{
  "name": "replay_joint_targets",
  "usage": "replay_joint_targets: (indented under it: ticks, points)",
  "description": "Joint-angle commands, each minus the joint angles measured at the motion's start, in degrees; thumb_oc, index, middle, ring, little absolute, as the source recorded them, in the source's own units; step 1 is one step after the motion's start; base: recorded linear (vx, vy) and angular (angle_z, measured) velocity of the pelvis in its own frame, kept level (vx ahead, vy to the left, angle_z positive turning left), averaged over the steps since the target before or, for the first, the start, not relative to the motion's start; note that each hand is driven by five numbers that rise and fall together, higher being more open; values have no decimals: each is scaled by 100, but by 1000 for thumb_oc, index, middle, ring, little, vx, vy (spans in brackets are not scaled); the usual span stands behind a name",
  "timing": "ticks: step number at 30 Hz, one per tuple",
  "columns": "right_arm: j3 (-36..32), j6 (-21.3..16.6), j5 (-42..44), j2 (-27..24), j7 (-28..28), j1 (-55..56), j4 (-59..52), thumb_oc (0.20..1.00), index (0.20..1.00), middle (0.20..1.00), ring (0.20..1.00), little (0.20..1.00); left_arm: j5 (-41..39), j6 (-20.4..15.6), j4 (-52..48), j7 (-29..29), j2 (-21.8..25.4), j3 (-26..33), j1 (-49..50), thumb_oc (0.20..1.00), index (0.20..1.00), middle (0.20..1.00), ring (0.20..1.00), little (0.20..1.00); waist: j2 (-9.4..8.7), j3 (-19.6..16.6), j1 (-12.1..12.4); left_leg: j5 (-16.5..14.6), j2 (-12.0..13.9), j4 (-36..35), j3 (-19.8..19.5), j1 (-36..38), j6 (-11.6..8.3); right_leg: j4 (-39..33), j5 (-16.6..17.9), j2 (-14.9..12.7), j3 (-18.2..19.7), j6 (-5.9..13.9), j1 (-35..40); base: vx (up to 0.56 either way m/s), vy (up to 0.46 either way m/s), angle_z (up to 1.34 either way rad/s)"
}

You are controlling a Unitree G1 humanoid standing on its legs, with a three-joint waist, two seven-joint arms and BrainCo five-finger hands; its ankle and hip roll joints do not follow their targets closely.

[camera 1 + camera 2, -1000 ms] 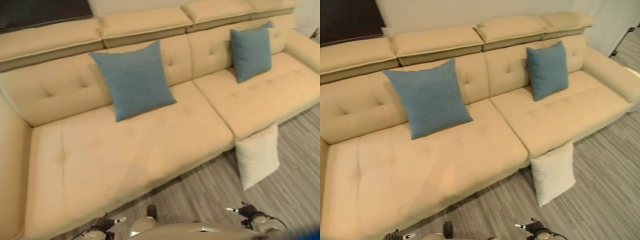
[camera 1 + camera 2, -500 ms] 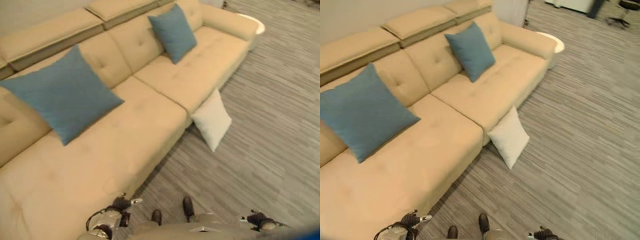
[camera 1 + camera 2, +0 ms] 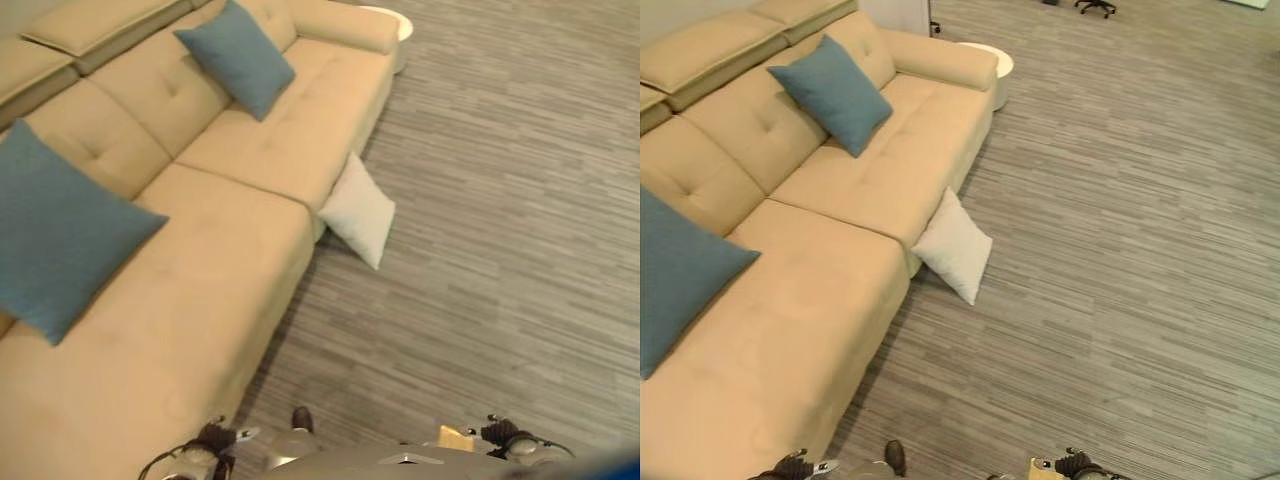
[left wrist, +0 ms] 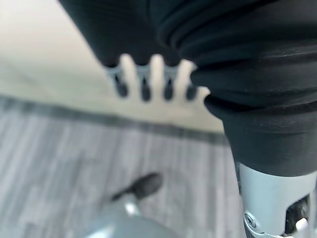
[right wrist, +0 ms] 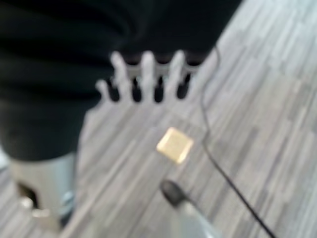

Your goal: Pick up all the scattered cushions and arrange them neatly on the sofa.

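White cushion (image 3: 358, 211) leans against the sofa (image 3: 200, 260) (floor-level), well away from both slack-fingered, empty hands (image 4: 148, 82).

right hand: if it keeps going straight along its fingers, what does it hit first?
Most likely the grey striped floor. The right hand hangs with relaxed fingers pointing down at it, holding nothing. A small tan block lies just off that line; depth is unclear.

You got no readable text here: no labels, numbers or signs showed on anything in any of the views.
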Motion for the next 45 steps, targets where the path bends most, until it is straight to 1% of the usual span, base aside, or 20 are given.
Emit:
replay_joint_targets:
  ticks: [1,3,4,5,6,8,15,16,19,21,24,28,31,33,35,37,38,42,43,45]
  points:
    - [-37,-56,157,-231,-134,-150,3,1000,1000,1000,1000,1000,173,-75,143,24,-46,29,-519,1000,1000,1000,1000,1000,-43,263,-89,-459,-397,621,-835,-163,-64,234,427,104,455,194,-429,-28,-147,-26]
    - [-52,-64,219,-262,-147,-107,-15,1000,1000,1000,1000,1000,183,-66,98,11,-87,-72,-570,1000,1000,1000,1000,1000,-83,359,-156,-578,-337,1015,-918,-218,-95,200,397,186,538,94,-365,-23,-177,-11]
    - [-22,-69,256,-280,-129,-86,-35,1000,1000,1000,1000,1000,194,-81,66,4,-123,-183,-598,1000,1000,1000,1000,1000,-108,457,-96,-622,-489,1257,-1403,-333,-141,207,373,230,733,31,-344,-16,-116,-21]
    - [-22,-69,256,-279,-129,-88,-35,1000,1000,1000,1000,1000,194,-81,67,4,-122,-183,-600,1000,1000,1000,1000,1000,-114,439,-106,-605,-496,1247,-1411,-355,-140,207,377,224,725,31,-366,-6,-68,-43]
    - [-1,-81,252,-301,-128,-79,-35,1000,1000,1000,1000,1000,152,-82,51,-3,-157,-220,-607,1000,1000,1000,1000,1000,-127,444,-37,-589,-723,1010,-1957,-467,-122,140,404,281,907,33,-359,7,-28,-70]
    - [-7,-86,251,-312,-125,-62,-38,1000,1000,1000,1000,1000,145,-83,50,0,-188,-234,-600,1000,1000,1000,1000,1000,-122,436,-46,-493,-763,880,-2044,-551,-125,119,411,298,953,53,-353,44,-7,-78]
    - [-36,-66,207,-329,-86,-57,-32,1000,1000,1000,1000,1000,188,-70,111,-20,-209,-240,-523,1000,1000,1000,1000,1000,-12,300,-110,-423,-789,541,-1866,-373,-34,190,347,282,1218,155,-326,97,78,-41]
    - [-40,-55,152,-332,-72,-99,-30,1000,1000,1000,1000,1000,157,-76,98,-26,-215,-215,-503,1000,1000,1000,1000,1000,87,300,-59,-475,-772,468,-1726,-253,70,676,232,146,1147,247,-434,90,154,-41]
    - [-26,-71,121,-331,-59,-207,-75,1000,1000,1000,1000,1000,56,-95,70,-27,-174,-114,-506,1000,1000,1000,1000,1000,163,428,-13,-555,-732,453,-1550,-97,203,1568,407,-43,1135,423,-887,79,135,-63]
    - [-13,-75,169,-327,-62,-282,-118,1000,1000,1000,1000,1000,-17,-108,38,-50,-130,-96,-516,1000,1000,1000,1000,1000,229,508,-60,-638,-713,470,-1590,54,290,2087,514,-87,1244,414,-1248,107,65,-68]
    - [6,-74,173,-332,-69,-304,-125,1000,1000,1000,1000,1000,5,-110,44,-35,-121,-97,-530,1000,1000,1000,1000,1000,237,500,-57,-686,-716,426,-1594,151,292,1899,506,-115,1189,358,-1301,125,-10,-5]
    - [83,-75,132,-363,-114,-340,-204,1000,1000,1000,1000,1000,1,-123,26,-8,-130,-74,-544,1000,1000,1000,1000,1000,137,489,-113,-936,-680,261,-1682,583,232,740,1012,-29,916,328,-1734,304,-167,-32]
    - [97,-75,123,-376,-79,-315,-213,1000,1000,1000,1000,1000,30,-128,29,-18,-121,-80,-525,1000,1000,1000,1000,1000,119,462,-219,-1077,-626,333,-1781,766,174,738,1007,42,1075,317,-1758,245,-169,6]
    - [94,-78,106,-393,-61,-211,-134,1000,1000,1000,1000,1000,66,-115,70,-23,-205,-120,-478,1000,1000,1000,1000,1000,105,295,-278,-1078,-524,587,-1830,795,47,666,879,182,1129,177,-1507,327,-276,41]
    - [5,-121,286,-423,-117,-140,-152,1000,1000,1000,1000,1000,63,-107,61,-45,-246,-232,-550,1000,1000,1000,1000,1000,10,332,-306,-768,-464,1636,-1777,375,-162,549,792,213,1069,13,-1188,148,-256,18]
    - [-19,-127,354,-448,-124,-122,-166,1000,1000,1000,1000,1000,43,-111,29,-48,-261,-265,-580,1000,1000,1000,1000,1000,-37,392,-279,-710,-494,2062,-1802,138,-191,485,773,209,1020,-35,-1070,106,-216,27]
    - [-30,-110,374,-434,-140,-116,-159,1000,1000,1000,1000,1000,9,-110,5,-48,-264,-314,-620,1000,1000,1000,1000,1000,-86,447,-271,-624,-433,2296,-1579,-87,-191,398,696,179,916,-80,-904,98,-180,31]
    - [-37,-94,434,-428,-133,-127,-156,1000,1000,1000,1000,1000,9,-101,-23,-48,-289,-362,-654,1000,1000,1000,1000,1000,-113,484,-219,-760,-540,2011,-1446,-401,-136,270,625,162,848,-57,-732,136,-100,19]
    - [-11,-98,396,-432,-138,-123,-153,1000,1000,1000,1000,1000,62,-89,-28,-68,-306,-392,-643,1000,1000,1000,1000,1000,-36,477,-156,-551,-728,1249,-1387,-698,-82,168,521,281,835,-20,-537,268,-65,21]
    - [-23,-98,410,-423,-150,-96,-184,1000,1000,1000,1000,1000,100,-66,-33,-64,-317,-422,-618,1000,1000,1000,1000,1000,63,478,-157,-73,-634,754,-1039,-867,-130,160,387,389,780,-39,-355,298,-46,14]
